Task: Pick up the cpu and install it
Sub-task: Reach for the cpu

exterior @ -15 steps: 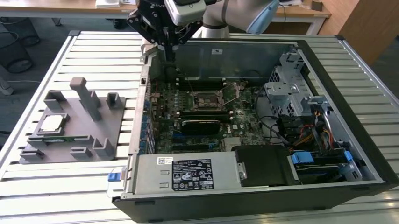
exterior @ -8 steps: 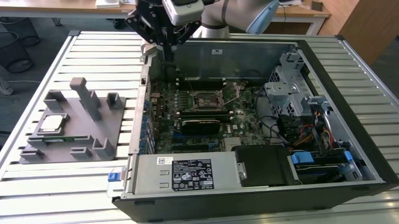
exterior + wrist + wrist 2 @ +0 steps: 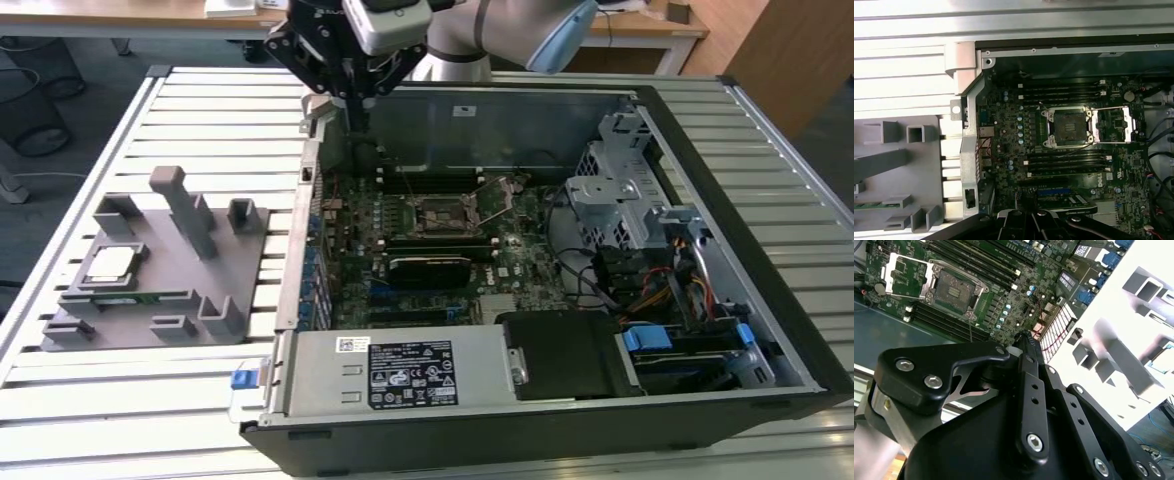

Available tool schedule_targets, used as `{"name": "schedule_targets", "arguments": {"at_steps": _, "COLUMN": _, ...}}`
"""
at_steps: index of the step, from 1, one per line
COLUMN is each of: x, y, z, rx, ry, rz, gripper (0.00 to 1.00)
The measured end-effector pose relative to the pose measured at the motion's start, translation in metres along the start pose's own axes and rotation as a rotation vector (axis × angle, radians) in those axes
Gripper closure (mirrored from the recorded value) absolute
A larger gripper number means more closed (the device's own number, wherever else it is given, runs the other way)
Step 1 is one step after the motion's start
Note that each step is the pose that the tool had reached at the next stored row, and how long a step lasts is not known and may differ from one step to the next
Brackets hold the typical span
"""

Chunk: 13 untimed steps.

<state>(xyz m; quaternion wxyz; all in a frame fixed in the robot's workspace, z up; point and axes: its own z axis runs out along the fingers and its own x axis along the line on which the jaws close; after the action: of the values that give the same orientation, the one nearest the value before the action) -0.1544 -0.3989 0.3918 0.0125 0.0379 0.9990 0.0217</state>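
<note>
- Well over on the exterior view's left, a grey fixture tray sits on the slatted table, beside the open computer case.
- The cpu lies flat in a recess of that tray, silver top up, with nothing touching it. A green memory stick lies just in front of it.
- Further right, the gripper hangs over the far corner of the case, well apart from the cpu. Its fingers look pressed together and nothing shows between them.
- Inside the case, the motherboard's socket stands bare. In both wrist views its metal load plate is flipped open beside the socket.
- Near the front of the case is the power supply.
- At the exterior view's right, the drive cage stands among loose cables.
</note>
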Motion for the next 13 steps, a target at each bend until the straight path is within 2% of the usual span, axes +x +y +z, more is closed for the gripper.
{"name": "schedule_targets", "arguments": {"at_steps": 13, "x": 0.0079, "y": -0.0006, "z": 0.0002, "rx": 0.0, "ry": 0.0002, "rz": 0.0, "gripper": 0.89}}
